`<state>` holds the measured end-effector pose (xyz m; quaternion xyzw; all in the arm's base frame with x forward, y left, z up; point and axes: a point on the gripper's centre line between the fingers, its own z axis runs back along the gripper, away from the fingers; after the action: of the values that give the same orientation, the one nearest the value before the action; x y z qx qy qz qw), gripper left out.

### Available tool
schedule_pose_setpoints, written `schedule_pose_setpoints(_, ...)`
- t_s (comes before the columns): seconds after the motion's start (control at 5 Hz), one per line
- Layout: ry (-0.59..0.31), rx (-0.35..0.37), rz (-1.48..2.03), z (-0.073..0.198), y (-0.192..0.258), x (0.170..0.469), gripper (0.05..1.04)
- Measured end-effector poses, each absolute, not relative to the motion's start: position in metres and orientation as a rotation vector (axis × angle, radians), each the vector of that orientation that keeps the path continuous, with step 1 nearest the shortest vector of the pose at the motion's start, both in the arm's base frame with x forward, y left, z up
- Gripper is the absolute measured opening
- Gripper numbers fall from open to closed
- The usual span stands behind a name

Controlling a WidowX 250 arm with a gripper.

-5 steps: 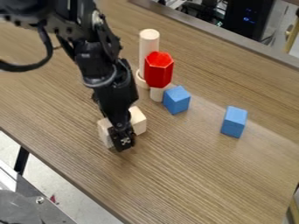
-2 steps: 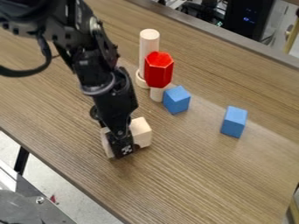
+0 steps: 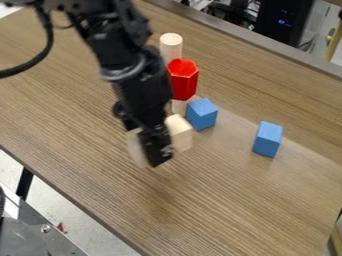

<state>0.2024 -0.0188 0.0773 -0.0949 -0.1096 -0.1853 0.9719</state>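
My black gripper point(image 3: 159, 153) hangs left of the middle of the view, shut on a pale wooden block point(image 3: 180, 133). Parts of the block stick out on both sides of the gripper, and its middle is hidden behind the fingers. Just up and to the right, a blue cube point(image 3: 202, 114) sits beside a red hexagonal piece point(image 3: 183, 80), which has a pale cylindrical part below it. Behind the red piece stands a tall pale cylinder point(image 3: 171, 46), its lower part hidden by the arm and the red piece.
Farther right on the wooden table point(image 3: 234, 200) lies another blue block point(image 3: 268, 139). The table's near edge slants down from the left, and a grey strip point(image 3: 267, 42) runs along the far edge. Metal equipment point(image 3: 43, 235) stands at the lower left.
The gripper first shifted down and slightly right, then up and right, and the pale block moved along with it. The red piece and both blue blocks have stayed put.
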Motion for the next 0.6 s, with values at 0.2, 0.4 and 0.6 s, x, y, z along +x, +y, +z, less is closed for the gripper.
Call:
schedule_pose_setpoints(0.2, -0.209, -0.185, -0.269, 0.081, -0.04, 0.223, 0.596)
schedule_pose_setpoints(0.4, -0.208, -0.159, -0.175, 0.073, -0.062, 0.248, 0.596)
schedule_pose_setpoints(0.6, -0.233, -0.161, -0.079, 0.069, -0.074, 0.278, 0.595)
